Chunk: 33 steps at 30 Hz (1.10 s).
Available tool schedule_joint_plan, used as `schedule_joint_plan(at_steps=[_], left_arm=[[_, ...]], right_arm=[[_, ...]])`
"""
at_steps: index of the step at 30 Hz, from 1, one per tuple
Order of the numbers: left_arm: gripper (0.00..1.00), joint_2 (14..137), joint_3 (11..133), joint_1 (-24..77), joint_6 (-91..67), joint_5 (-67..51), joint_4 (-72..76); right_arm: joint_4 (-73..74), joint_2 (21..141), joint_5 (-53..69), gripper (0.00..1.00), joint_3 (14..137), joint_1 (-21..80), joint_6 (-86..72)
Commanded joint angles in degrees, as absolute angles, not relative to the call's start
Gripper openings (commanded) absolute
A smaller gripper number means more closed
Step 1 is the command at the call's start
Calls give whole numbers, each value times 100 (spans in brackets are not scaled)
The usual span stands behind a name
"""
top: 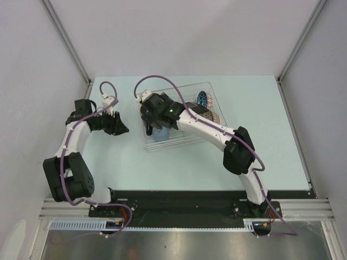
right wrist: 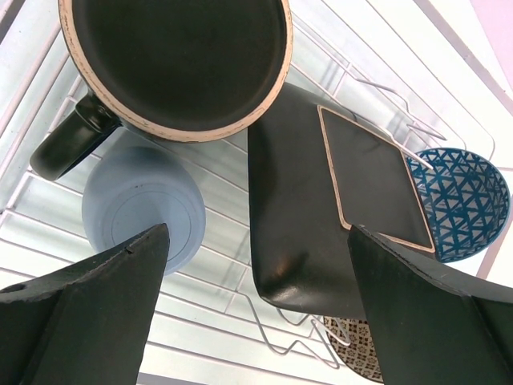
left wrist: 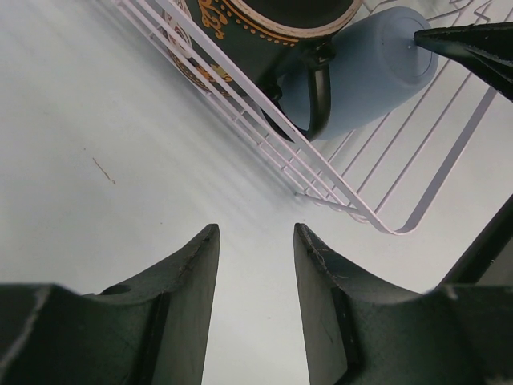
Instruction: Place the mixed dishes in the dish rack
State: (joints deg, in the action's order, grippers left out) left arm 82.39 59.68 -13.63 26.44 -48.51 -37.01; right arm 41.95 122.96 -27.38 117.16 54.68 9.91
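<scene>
The clear dish rack [top: 187, 138] stands mid-table. In it are a dark mug [right wrist: 176, 56] showing a dark round face with a beige rim, a small light-blue cup [right wrist: 144, 204] lying beside it, a black square plate [right wrist: 304, 216] standing on edge, a blue patterned bowl [right wrist: 461, 204] and a beige patterned bowl [right wrist: 357, 353]. My right gripper [right wrist: 260, 241] hovers over the rack, open wide, with the plate's lower edge below and between its fingers and nothing gripped. My left gripper [left wrist: 256, 233] is open over bare table just left of the rack, holding nothing.
The rack's wire dividers [left wrist: 321, 180] rise close in front of the left gripper. One right fingertip [left wrist: 473, 44] pokes in beside the cup [left wrist: 369, 76]. Grey walls enclose the pale table [top: 260, 141] on three sides.
</scene>
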Motion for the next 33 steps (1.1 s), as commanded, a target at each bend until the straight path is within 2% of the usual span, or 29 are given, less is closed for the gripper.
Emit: schedule_joint_plan(at_steps=[1, 12, 16, 19, 20, 24, 28, 33], left_arm=[[47, 8174, 6021, -1397, 2663, -5133, -3648], [47, 8086, 6038, -1354, 2294, -4931, -3393], [47, 8033, 6047, -1161, 1996, -4581, -3069], [47, 8042, 6056, -888, 1776, -4141, -2866], [47, 8042, 6064, -862, 1688, -4131, -2830], [48, 8016, 6143, -809, 1494, -4078, -2830], [47, 7709, 6004, -791, 1214, -3815, -2751], [47, 6962, 5678, -712, 1116, -3296, -2821]], right_arm=[[4403, 12024, -2786, 100, 11962, 5511, 967], [4983, 11200, -2304, 100, 12507, 5134, 528], [4853, 10243, -1664, 100, 11754, 4433, 27], [4378, 9269, -1320, 100, 10488, 3782, -333], [4246, 9037, -1275, 100, 9772, 3658, -395], [3946, 8236, -1432, 100, 8739, 3525, -597], [4446, 8191, -1687, 100, 8631, 3463, -870], [4316, 7849, -1170, 100, 8411, 3463, -949]])
